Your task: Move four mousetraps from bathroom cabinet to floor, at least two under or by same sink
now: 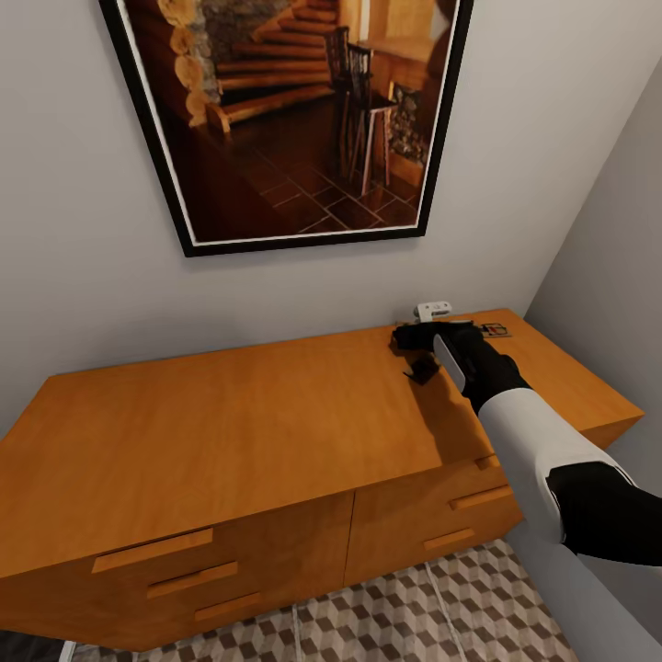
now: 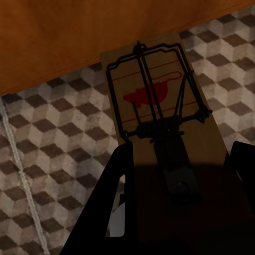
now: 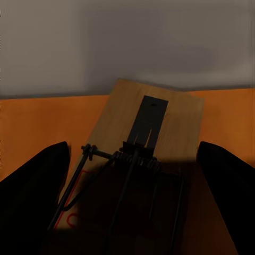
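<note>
On cabinet, tan wire-sprung mousetrap

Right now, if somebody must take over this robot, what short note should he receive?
Left gripper: shut on a mousetrap, held above the bathroom floor beside the cabinet.
Right gripper: over the cabinet top by the wall, fingers on both sides of a second mousetrap; grip unclear.
Head view: two traps lie on the cabinet top near the right arm, one possibly the same one.
Done: one trap in hand; none seen set on the floor.
Left: put all four on the tiles, two by the sink.
</note>
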